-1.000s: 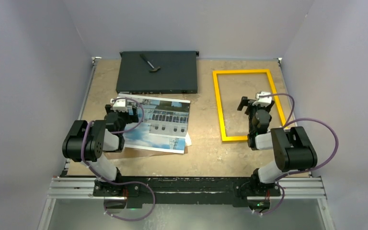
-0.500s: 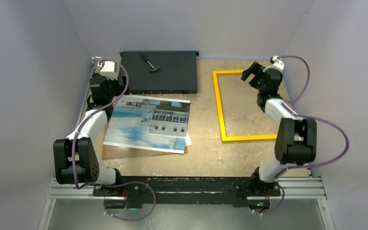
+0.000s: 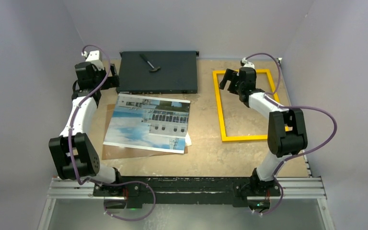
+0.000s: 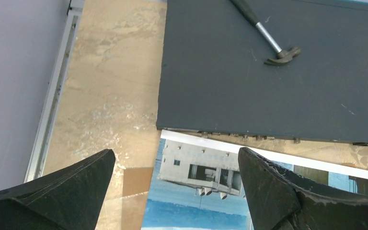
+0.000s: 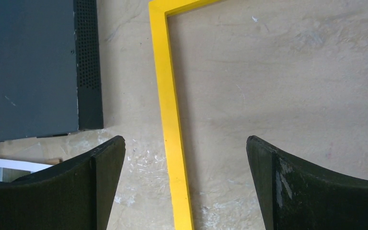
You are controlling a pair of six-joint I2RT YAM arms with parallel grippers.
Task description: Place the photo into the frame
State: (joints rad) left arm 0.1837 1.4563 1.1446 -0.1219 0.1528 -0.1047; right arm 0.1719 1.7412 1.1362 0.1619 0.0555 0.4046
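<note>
The photo (image 3: pixel 148 122), a large paper print of a pale building under blue cloudy sky, lies face up on the near-left part of the tan table (image 3: pixel 206 148). It rests on a plain brown backing board (image 3: pixel 124 152), and its far edge is just beside a flat black rectangular box (image 3: pixel 157 72) that carries a small hammer (image 3: pixel 149 63). The frame (image 3: pixel 219 105), a thin bright yellow rectangle with the table showing through its middle, lies flat on the right, well apart from the print.

The left gripper (image 4: pixel 176 153) hangs above the print's far-left corner and the box edge, jaws spread wide and empty. The right gripper (image 5: pixel 185 140) hangs over the frame's far-left corner, also spread wide and holding nothing.

The main risk is the pickup. The print is thin and lies flush on the board, so a finger coming straight down may slide over it, crease the corner, or pinch the board along with it. The box leaves little room at the far edge, so a low approach there could strike it. Held at one corner, the sheet would probably droop and drag. The light frame may skid if the right arm nudges it, and since it is about the same size as the print, a small skew could leave an edge on the yellow border.
</note>
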